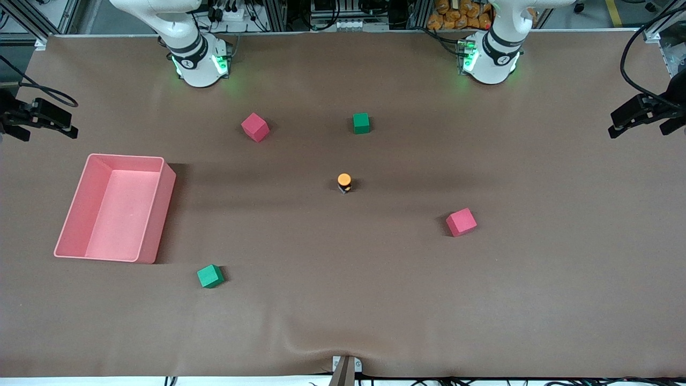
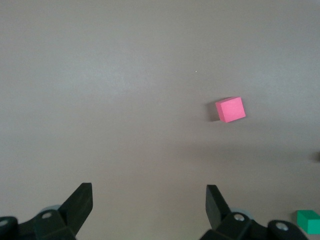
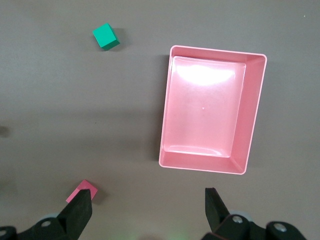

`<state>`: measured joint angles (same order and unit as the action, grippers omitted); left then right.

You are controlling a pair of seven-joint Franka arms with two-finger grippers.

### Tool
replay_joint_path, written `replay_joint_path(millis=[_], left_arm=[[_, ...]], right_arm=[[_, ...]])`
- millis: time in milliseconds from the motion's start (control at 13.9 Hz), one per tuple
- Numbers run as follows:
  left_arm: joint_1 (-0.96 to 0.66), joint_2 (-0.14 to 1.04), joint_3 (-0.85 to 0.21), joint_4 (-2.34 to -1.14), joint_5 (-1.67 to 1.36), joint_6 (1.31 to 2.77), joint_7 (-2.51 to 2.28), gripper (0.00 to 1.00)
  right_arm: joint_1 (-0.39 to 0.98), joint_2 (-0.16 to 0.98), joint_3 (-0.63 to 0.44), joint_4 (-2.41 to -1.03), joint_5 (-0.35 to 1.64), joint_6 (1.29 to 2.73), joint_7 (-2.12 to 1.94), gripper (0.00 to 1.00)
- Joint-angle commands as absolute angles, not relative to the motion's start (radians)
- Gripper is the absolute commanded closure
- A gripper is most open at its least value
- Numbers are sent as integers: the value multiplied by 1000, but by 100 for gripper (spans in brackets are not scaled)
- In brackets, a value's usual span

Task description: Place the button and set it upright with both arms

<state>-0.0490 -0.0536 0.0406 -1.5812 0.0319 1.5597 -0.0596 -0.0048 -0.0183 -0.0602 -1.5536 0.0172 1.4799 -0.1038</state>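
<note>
The button (image 1: 344, 182) stands upright near the middle of the table, orange cap up on its black body. Neither gripper touches it. Both arms are swung out to the sides, and their grippers are at the edges of the front view. In the left wrist view my left gripper (image 2: 148, 202) is open and empty, high over bare table. In the right wrist view my right gripper (image 3: 148, 207) is open and empty, high over the table beside the pink bin (image 3: 252, 115). The button does not show clearly in either wrist view.
A pink bin (image 1: 161, 214) sits toward the right arm's end. Two red cubes (image 1: 255, 127) (image 1: 461, 222) and two green cubes (image 1: 362, 123) (image 1: 210, 276) lie scattered around the button. The left wrist view shows a red cube (image 2: 230, 109) and a green cube (image 2: 309, 221); the right wrist view a green cube (image 3: 105, 36) and a red cube (image 3: 92, 189).
</note>
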Motion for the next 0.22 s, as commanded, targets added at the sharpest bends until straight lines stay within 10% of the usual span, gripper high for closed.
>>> replay_joint_path(millis=[0,144], left_arm=[[-37,-54,25,-1569,12,1543,-83,0],[-38,-58,23,-1569,11,1542,-86,0]], right_arm=[[-11,-15,-57,-1536,14,1470,-100,0],[-11,-15,-57,-1536,14,1470,-103,0]])
